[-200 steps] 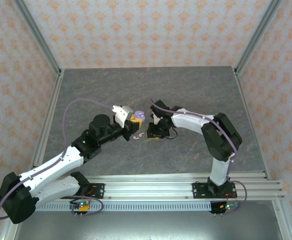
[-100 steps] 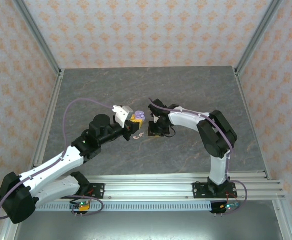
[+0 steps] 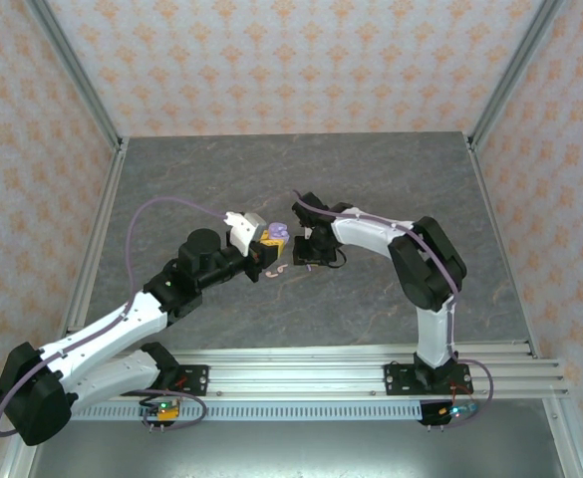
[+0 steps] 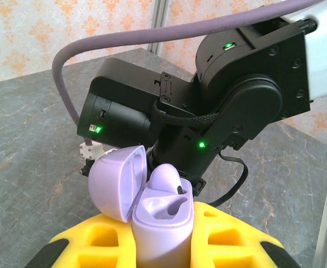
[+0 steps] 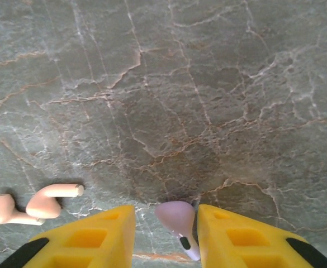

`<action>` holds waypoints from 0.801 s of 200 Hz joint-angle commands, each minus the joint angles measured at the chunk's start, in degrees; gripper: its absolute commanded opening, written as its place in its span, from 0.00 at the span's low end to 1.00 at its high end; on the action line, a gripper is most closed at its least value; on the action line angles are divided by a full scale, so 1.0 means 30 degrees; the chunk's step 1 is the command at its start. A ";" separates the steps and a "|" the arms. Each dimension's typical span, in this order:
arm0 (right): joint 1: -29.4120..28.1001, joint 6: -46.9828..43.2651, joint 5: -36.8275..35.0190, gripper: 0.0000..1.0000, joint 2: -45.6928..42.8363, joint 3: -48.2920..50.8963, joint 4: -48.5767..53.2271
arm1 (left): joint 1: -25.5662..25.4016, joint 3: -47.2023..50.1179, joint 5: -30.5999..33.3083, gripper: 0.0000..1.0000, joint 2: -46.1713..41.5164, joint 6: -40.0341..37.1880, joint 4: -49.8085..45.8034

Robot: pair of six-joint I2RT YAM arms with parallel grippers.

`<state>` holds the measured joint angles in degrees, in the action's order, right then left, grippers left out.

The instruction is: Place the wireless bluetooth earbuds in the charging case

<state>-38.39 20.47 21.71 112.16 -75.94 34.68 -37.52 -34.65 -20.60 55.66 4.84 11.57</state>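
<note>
Partway: left gripper (image 3: pixel 264 239) clamps the open case (image 4: pixel 159 223), one bud (image 4: pixel 166 177) apparently seated; right gripper (image 5: pixel 166 223) straddles a lilac earbud (image 5: pixel 177 220) at the bench (image 5: pixel 208 84), grip unclear; two pink earbuds (image 5: pixel 46 202) lie beside.

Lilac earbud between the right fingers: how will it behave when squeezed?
The lilac earbud looks glossy and rounded, so it may squirt from the right gripper. Tiny, so probably very light. Its thin stem could let it pivot.

Lilac case (image 4: pixel 157 229) open, one lilac earbud (image 4: pixel 164 177) seated; two pink earbuds (image 5: pixel 44 203) lying side by side
</note>
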 commanded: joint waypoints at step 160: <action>-0.1056 -0.0389 -0.3635 0.32 0.1626 -0.2465 0.2966 | -0.0094 0.0243 0.0145 0.11 0.0077 -0.0004 0.0888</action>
<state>-40.66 18.15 14.48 115.66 -81.65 40.95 -37.52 -34.63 -20.56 56.03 4.84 11.75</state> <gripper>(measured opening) 0.318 0.178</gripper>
